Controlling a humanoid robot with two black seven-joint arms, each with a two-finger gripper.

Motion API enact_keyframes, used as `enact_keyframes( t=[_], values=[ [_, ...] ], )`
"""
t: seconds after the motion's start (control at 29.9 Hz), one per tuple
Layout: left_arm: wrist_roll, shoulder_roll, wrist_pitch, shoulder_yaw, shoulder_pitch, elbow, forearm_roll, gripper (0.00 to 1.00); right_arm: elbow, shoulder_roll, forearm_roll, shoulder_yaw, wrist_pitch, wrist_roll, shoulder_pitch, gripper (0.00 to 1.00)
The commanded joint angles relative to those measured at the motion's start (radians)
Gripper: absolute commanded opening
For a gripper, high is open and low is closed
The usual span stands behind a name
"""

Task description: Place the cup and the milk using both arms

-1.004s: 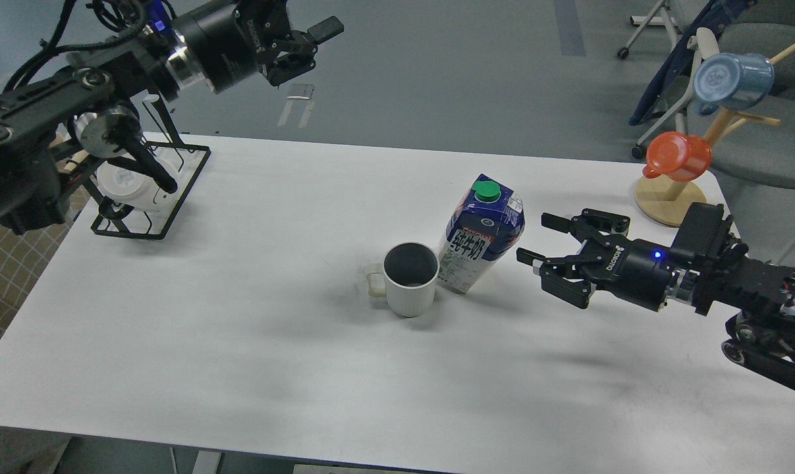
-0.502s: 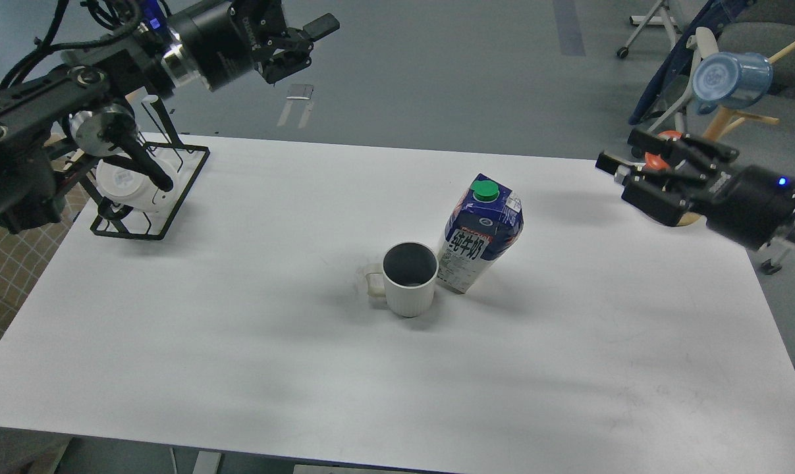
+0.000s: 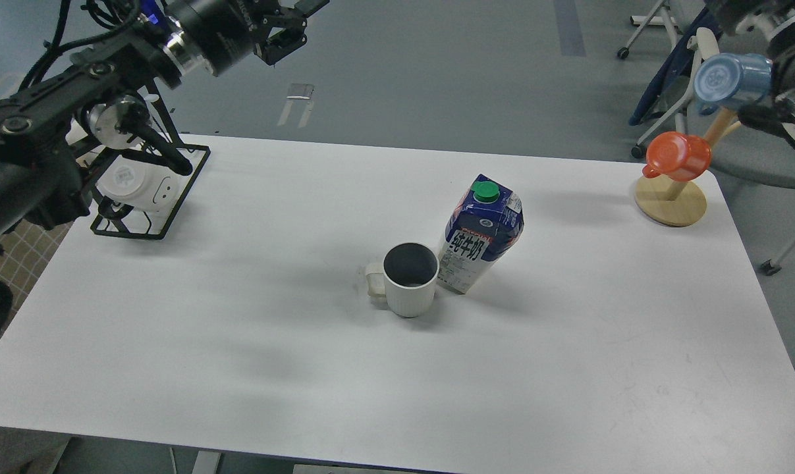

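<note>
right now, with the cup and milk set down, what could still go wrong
The white cup stands right against the milk carton, so nudging either may shift both. The tall carton could tip over if bumped. The right arm is up beside the mug tree, close to the blue mug and orange mug; a swing there might knock one off.

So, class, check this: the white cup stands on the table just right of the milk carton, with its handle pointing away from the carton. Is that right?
Not quite. The head view shows the white cup standing on the table just left of the milk carton, not right of it. The rest holds: its handle points away from the carton.
</note>
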Motion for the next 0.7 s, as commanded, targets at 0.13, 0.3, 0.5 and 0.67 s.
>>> enact_keyframes(
  t=[0.13, 0.3, 0.5, 0.67],
  values=[
    [0.004, -0.159, -0.006, -0.072, 0.001, 0.28, -0.01, 0.98, -0.501, 0.384, 0.195, 0.149, 0.181, 0.0, 0.014, 1.0],
    [0.006, -0.242, -0.006, -0.125, 0.009, 0.43, -0.096, 0.99, -0.561, 0.449, 0.252, 0.256, 0.288, 0.0, -0.053, 1.0],
    [0.02, -0.331, -0.006, -0.139, 0.018, 0.565, -0.13, 1.0, -0.552, 0.478, 0.275, 0.33, 0.33, 0.0, -0.109, 1.0],
    [0.021, -0.362, -0.006, -0.15, 0.064, 0.582, -0.13, 1.0, -0.55, 0.492, 0.272, 0.328, 0.333, 0.0, -0.126, 1.0]
  ],
)
